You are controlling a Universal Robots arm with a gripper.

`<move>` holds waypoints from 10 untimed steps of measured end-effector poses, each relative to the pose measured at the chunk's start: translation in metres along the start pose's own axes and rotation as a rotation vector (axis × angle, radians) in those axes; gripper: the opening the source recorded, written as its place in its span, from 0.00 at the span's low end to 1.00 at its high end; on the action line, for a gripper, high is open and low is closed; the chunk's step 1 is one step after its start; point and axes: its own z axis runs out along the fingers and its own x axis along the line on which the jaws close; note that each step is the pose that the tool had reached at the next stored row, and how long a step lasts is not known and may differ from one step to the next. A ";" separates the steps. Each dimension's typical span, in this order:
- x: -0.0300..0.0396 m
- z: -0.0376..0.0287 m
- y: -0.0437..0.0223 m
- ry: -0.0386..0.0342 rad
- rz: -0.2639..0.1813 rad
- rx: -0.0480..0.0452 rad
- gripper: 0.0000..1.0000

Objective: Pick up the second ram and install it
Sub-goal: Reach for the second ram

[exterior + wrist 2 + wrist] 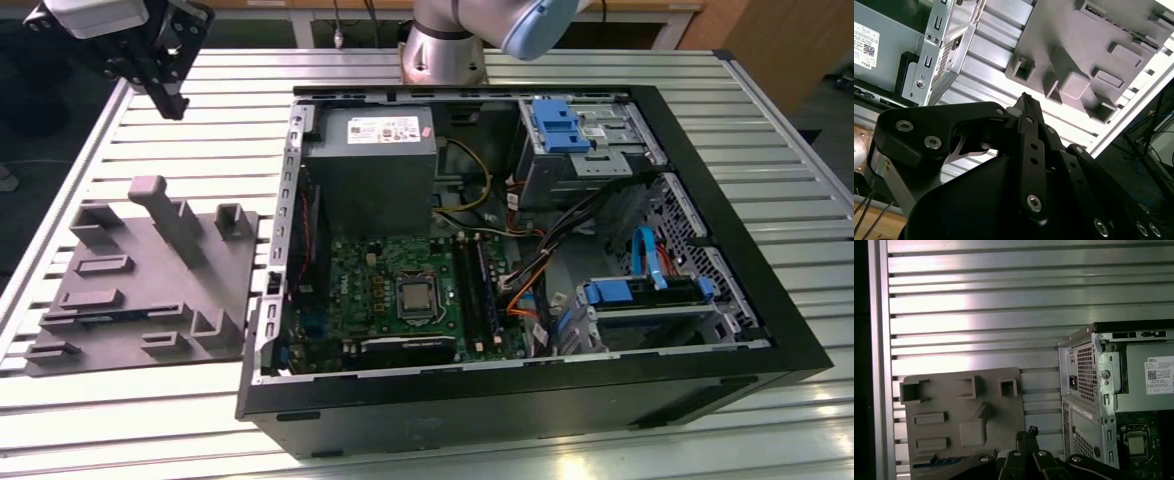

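Note:
My gripper (171, 104) hangs high over the bare slatted table at the exterior view's far left, above and behind the grey fixture tray (147, 280). Its black fingertips (1029, 432) meet, so it is shut with nothing between them. A thin dark blue strip (946, 460) lies in a long slot near the tray's front; it looks like the second ram, partly hidden by my gripper's links. The green motherboard (400, 290) lies inside the open computer case (534, 380), and its long black slots (474, 285) run beside the processor.
A grey power-supply box (370, 160) fills the case's back corner. Blue drive brackets (561, 125) and orange and yellow cables (527, 290) crowd the case's right side. The arm's base (447, 50) stands behind the case. Upright posts (160, 205) rise from the tray.

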 end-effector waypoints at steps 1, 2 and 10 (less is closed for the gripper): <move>0.0007 0.0000 -0.0001 0.0000 0.000 0.0000 0.11; 0.0016 0.0000 -0.0001 0.0000 0.000 0.0000 0.11; 0.0079 -0.0001 -0.0008 0.0000 0.000 0.0000 0.11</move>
